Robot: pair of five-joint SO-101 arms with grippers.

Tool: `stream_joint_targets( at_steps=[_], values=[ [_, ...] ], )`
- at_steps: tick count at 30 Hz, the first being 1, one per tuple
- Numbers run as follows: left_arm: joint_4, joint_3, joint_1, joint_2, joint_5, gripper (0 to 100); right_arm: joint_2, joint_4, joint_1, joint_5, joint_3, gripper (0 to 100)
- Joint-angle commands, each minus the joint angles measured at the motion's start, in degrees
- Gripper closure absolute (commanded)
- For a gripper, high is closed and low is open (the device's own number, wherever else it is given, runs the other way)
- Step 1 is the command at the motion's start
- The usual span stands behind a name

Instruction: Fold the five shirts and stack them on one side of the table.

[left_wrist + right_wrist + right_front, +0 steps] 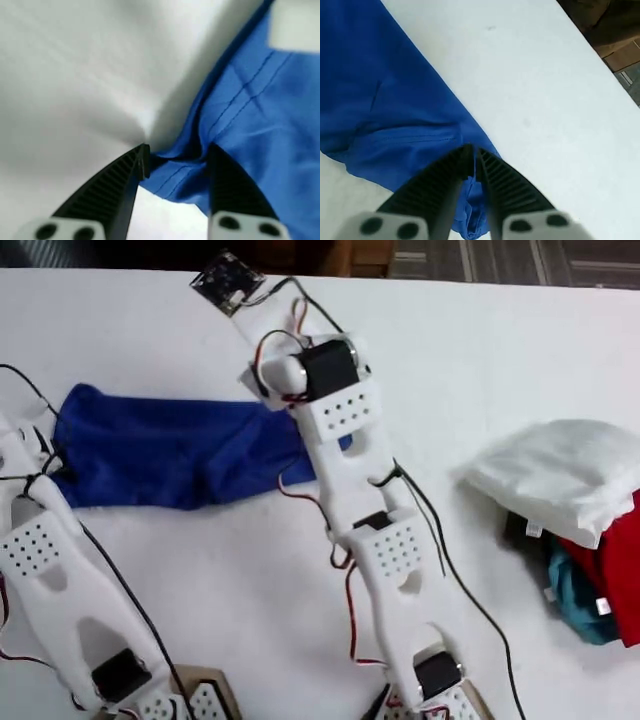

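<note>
- The two arms rose from their bases at the near edge of the white surface, the left arm at the left edge of the scene and the right arm near the middle.
- A loose pile of shirts lay at the right side of the surface, well apart from both arms. A crumpled white shirt sat on top at the far end of the pile. A red shirt lay on its near side at the right edge of the scene, and a teal shirt showed just left of the red one. A bit of dark cloth showed under the white shirt's near edge; I could not tell what it was.
- The left end effector was down at the left end of the blue shirt. Its fingers were spread, with a bunched fold of the shirt's hem lying between them.
- The blue shirt lay as a long band running left to right across the left half of the surface, wrinkled along its length.
- The right end effector was at the shirt's right end, on the far side. Its fingers were pressed almost together, pinching the blue cloth, and a gathered tuft of it showed between them.
</note>
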Motion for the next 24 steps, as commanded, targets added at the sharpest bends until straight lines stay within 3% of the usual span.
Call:
stream_joint_targets(
  at_steps=[1, 4, 10, 18, 24],
  values=[
    [1.1, 1.4, 1.3, 1.3, 2.6, 90, -5.1, 1.1, 1.4, 0.5, -1.9, 98.1],
    [1.1, 1.3, 1.2, 1.2, 2.8, 98, -6.6, 1.1, 2.2, 0.5, -1.8, 98.1],
    [1.0, -0.3, -0.3, 0.5, 3.2, 97, -9.0, 1.1, 3.1, 0.5, -1.8, 98.1],
    [0.9, -6.9, -10.1, -4.7, 0.4, 97, -9.1, 1.1, 4.0, 0.5, -1.8, 98.1],
    [0.9, -7.4, -9.8, -8.1, -1.7, 97, -9.6, 1.1, 4.0, 0.5, -1.8, 98.1]
  ],
)
